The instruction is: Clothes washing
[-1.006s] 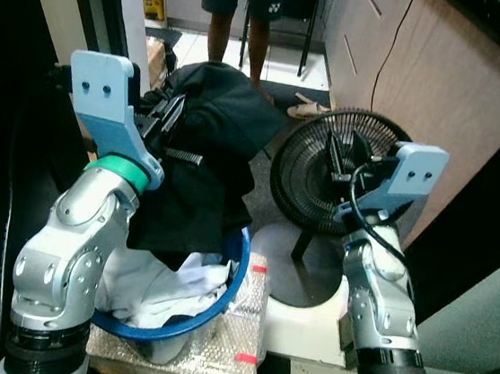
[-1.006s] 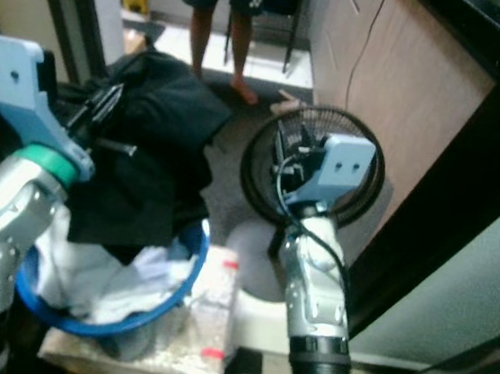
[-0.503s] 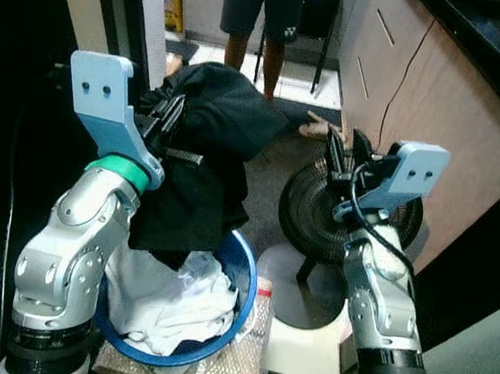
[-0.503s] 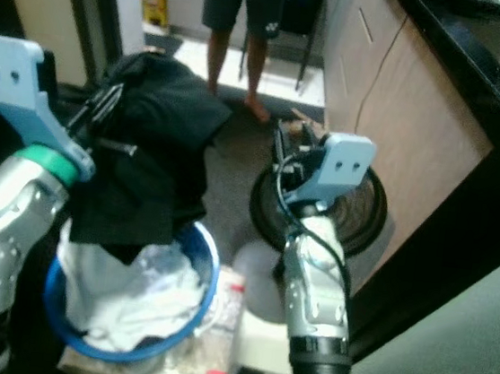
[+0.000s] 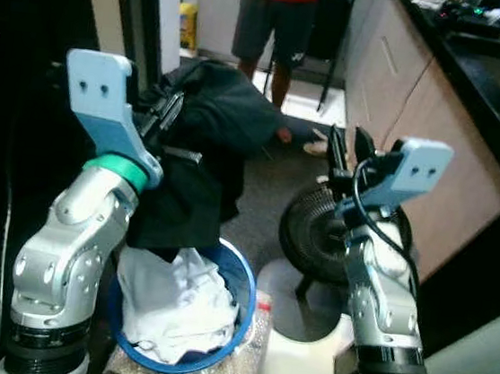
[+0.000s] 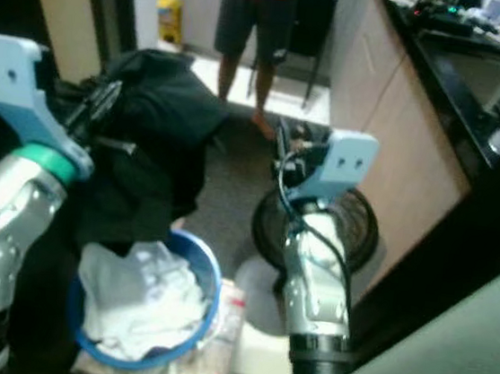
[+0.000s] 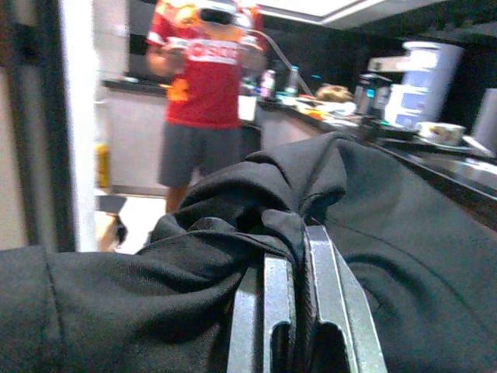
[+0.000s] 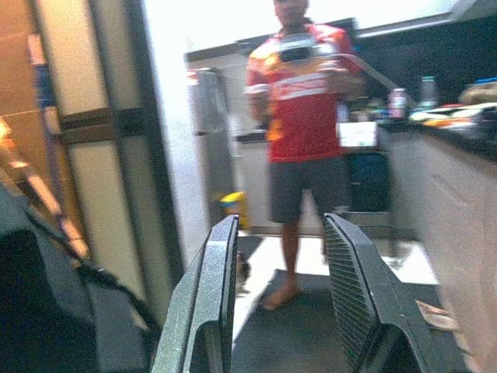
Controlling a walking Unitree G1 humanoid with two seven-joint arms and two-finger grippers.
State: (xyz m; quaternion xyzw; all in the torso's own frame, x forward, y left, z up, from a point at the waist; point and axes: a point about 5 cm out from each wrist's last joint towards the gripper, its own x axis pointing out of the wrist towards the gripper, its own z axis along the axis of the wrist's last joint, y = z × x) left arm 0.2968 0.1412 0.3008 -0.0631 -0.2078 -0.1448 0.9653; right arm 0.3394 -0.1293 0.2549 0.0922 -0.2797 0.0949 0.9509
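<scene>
Above the round blue plastic laundry basket (image 5: pixel 243 287), the left gripper (image 7: pixel 293 260) is raised at chest height, its two metal-faced fingers pinched tight on a fold of a bulky black garment (image 5: pixel 210 137). That dark cloth bunches over the fingers and drapes down along the silver forearm, its lower edge hanging just over the basket's rim. Inside the basket lies a heap of crumpled white laundry (image 5: pixel 178 301). The basket rests on a bubble-wrapped block (image 5: pixel 244 358) on the floor.

To the robot's right, the right gripper (image 8: pixel 279 295) is lifted to a similar height with its black fingers spread apart, nothing between them. Behind and below it stands a round black floor fan (image 5: pixel 321 236) on a pale base. A person in a red shirt and dark shorts (image 5: pixel 278 19) stands in the doorway beyond, beside a beige cabinet run (image 5: pixel 420 125).
</scene>
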